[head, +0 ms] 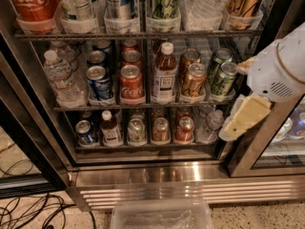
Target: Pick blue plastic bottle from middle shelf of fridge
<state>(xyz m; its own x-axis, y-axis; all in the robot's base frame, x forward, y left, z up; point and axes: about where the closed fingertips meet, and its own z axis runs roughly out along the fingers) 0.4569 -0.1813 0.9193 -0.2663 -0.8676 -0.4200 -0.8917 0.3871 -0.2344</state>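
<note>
Speckled flooring with black cables [28,211] and a clear plastic tub [162,216] lies before the fridge [157,175], seen from above its brushed steel base. On the middle shelf [71,108], the blue plastic bottle [165,73] stands upright at the front of its lane, near the centre. A red Coca-Cola can [131,84] stands just beside it on one side and a gold can [193,80] on the other. Green cans [222,78], a blue can [99,82] and a crinkled water bottle [59,78] fill the outer lanes. A large Coca-Cola bottle [31,4] occupies the rack above. A smaller white-capped bottle [110,128] stands among the lowest cans. The hand [243,118], cream-coloured below a white arm, hangs at the right, in front of the door frame, well apart from the bottle. Its fingers are apart.
</note>
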